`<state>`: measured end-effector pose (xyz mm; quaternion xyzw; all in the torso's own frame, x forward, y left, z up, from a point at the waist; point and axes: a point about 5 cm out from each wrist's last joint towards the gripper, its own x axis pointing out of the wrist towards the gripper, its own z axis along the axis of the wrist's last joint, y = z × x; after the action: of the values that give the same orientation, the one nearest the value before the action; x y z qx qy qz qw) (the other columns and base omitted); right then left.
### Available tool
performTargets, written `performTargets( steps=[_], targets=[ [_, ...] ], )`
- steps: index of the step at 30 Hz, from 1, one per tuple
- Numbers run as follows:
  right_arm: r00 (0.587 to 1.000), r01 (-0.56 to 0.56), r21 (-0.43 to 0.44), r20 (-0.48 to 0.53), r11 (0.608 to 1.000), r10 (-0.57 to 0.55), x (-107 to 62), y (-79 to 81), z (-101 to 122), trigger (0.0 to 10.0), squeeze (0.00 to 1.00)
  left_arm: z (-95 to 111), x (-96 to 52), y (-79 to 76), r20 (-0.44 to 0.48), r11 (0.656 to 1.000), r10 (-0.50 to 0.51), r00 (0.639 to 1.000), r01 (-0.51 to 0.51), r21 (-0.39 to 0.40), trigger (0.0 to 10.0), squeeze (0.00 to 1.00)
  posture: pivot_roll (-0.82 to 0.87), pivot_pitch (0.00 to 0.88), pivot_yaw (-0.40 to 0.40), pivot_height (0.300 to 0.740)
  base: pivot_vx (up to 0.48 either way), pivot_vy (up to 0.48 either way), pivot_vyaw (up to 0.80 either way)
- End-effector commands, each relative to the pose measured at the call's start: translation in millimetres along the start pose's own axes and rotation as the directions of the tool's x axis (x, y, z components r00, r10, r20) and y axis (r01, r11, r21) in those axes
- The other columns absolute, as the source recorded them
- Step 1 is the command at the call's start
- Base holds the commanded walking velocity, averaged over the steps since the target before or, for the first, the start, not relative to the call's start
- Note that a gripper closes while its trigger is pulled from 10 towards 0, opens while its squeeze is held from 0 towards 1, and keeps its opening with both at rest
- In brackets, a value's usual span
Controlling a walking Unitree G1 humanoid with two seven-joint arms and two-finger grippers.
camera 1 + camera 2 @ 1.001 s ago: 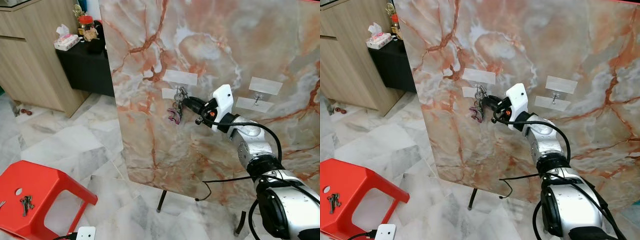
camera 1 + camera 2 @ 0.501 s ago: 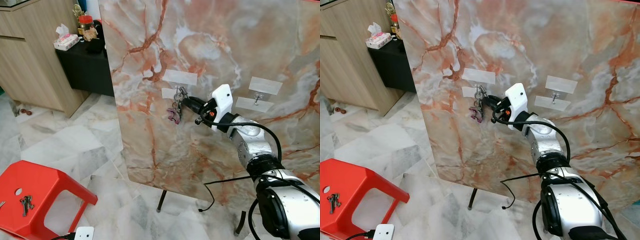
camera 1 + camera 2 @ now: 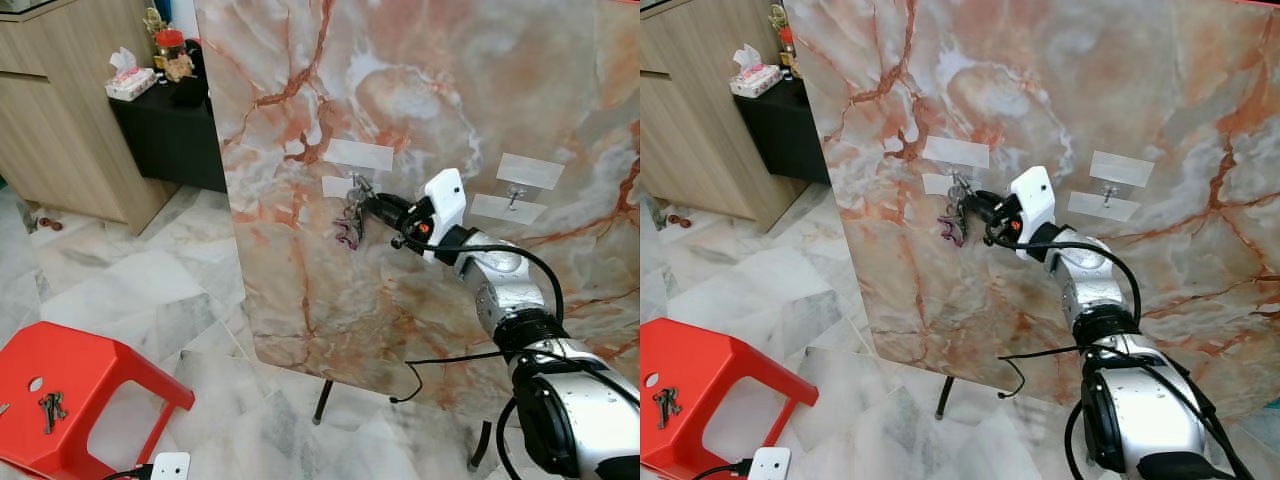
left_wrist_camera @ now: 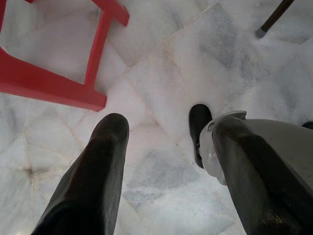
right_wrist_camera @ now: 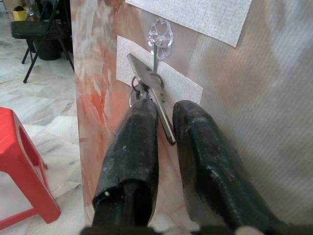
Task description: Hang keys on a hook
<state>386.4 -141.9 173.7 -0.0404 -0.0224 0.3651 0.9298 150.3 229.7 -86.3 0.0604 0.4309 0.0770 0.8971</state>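
With our right tool [image 5: 164, 117] clenched on the keys [image 5: 149, 90], the ring sat at the hook [image 5: 157, 40]; releasing them seemingly remained.

Your right gripper [image 5: 164, 117]: fingers' bases cut off by frame edge in right wrist view; key bunch [image 5: 149, 90] lower part hidden behind fingers, so you can't tell whether ring sits on hook [image 5: 157, 41] or only against it. Head views: keys [image 3: 349, 222] too small to count. Second keys [image 3: 50, 409] on red stool [image 3: 100, 375]: tiny, detail lost; stool cut off by frame edge. Left gripper [image 4: 166, 147]: fingers run out of frame
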Motion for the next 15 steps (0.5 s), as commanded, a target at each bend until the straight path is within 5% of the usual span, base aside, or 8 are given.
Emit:
performTargets(
  steps=[1, 15],
  targets=[
    [1.0, 0.014, -0.001, 0.006, 1.0, -0.014, 1.1, -3.8, 6.0, 10.0, 0.86, -6.5, -1.8, 4.1, -0.026, 1.0, 0.009, 1.0, -0.009, -0.002, 10.0, 0.0, 0.09, 0.088, -0.032, 0.737, 0.0, 0.0, 0.0],
    [1.0, 0.008, -0.008, -0.001, 1.0, -0.008, -1.7, -4.9, 4.3, 10.0, 0.86, -4.3, -1.1, 2.3, -0.018, 1.0, 0.008, 1.0, -0.008, -0.001, 10.0, 0.0, 0.09, 0.09, -0.031, 0.737, 0.0, 0.0, 0.0]
  ],
)
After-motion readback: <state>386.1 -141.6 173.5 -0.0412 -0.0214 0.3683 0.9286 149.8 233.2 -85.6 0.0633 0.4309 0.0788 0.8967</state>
